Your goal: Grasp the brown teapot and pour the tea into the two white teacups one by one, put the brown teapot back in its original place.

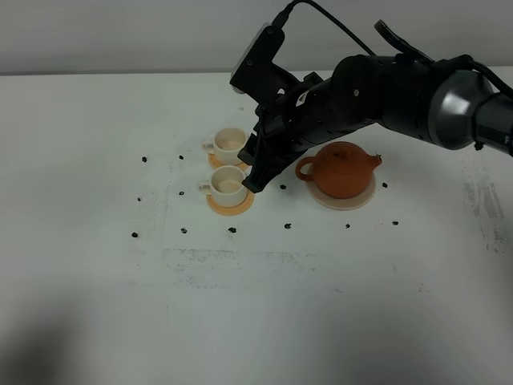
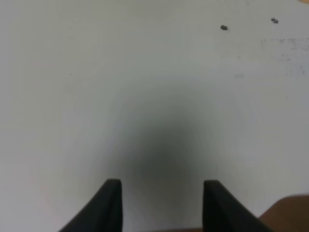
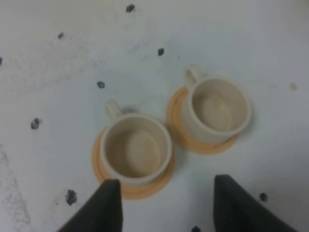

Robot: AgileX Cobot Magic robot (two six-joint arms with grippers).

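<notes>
The brown teapot (image 1: 343,168) stands upright on its pale round coaster (image 1: 346,199), the original place, right of the table's middle, lid on and loop handle toward the cups. The two white teacups (image 1: 228,186) (image 1: 229,143) sit on orange coasters to its left, and the right wrist view shows both cups (image 3: 135,151) (image 3: 219,108) from above. My right gripper (image 1: 251,183) (image 3: 166,205) hovers open just beside the nearer cup, between cups and teapot, with nothing in it. My left gripper (image 2: 161,205) has its fingers apart over bare white table, holding nothing.
Small black specks (image 1: 232,230) are scattered on the white table (image 1: 256,305) around the cups and teapot. The right arm (image 1: 385,96) stretches over the table's far side above the teapot. A brown patch (image 2: 289,212) shows at the corner of the left wrist view.
</notes>
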